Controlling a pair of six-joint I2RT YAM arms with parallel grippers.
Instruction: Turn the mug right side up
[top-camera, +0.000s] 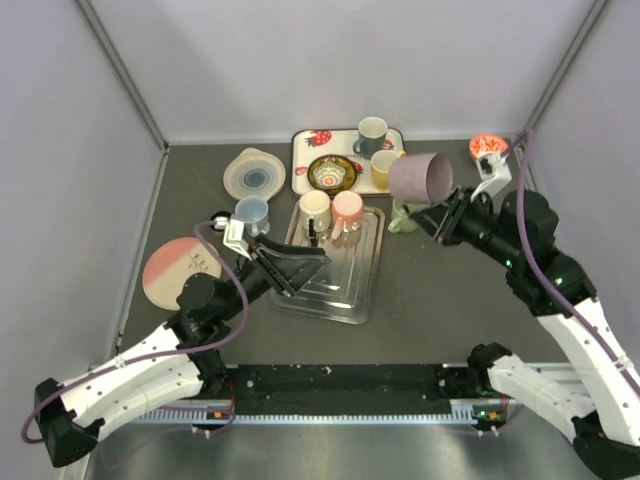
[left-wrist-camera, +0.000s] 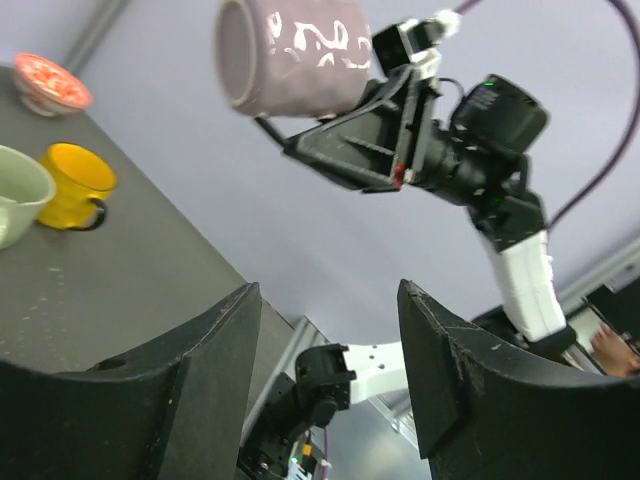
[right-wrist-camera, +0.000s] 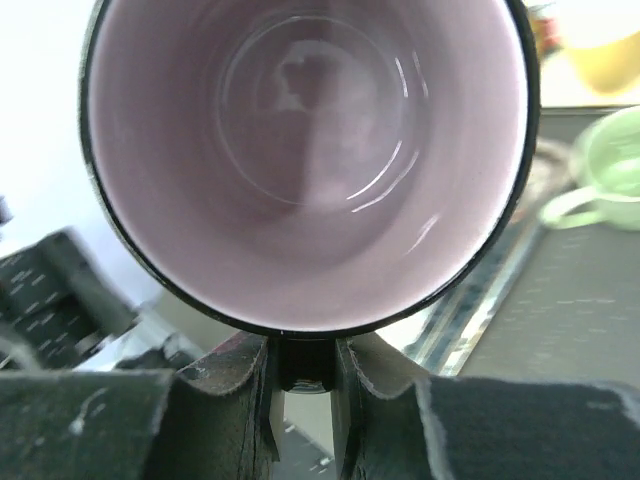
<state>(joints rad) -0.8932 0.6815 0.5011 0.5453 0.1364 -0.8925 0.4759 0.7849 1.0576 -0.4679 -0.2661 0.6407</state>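
Observation:
A purple mug (top-camera: 420, 177) with white markings hangs in the air over the table's back right, lying roughly on its side. My right gripper (top-camera: 440, 215) is shut on its dark handle (right-wrist-camera: 305, 365), which sits pinched between the two fingers. In the right wrist view the mug's pale pink inside (right-wrist-camera: 300, 150) faces the camera. The left wrist view shows the mug (left-wrist-camera: 290, 55) from below, with the right arm behind it. Over the metal tray, my left gripper (top-camera: 308, 272) stands open, and nothing lies between its fingers (left-wrist-camera: 200, 380).
A metal tray (top-camera: 345, 290) at the centre carries a cream mug (top-camera: 314, 210) and a pink mug (top-camera: 347, 208). Nearby are a blue mug (top-camera: 251, 212), a pink plate (top-camera: 178, 270), a pale plate (top-camera: 254, 174), a green cup (top-camera: 403, 218) and a red bowl (top-camera: 486, 147). A white tray (top-camera: 305, 140) holds a yellow mug (top-camera: 384, 168) and a grey mug (top-camera: 371, 133).

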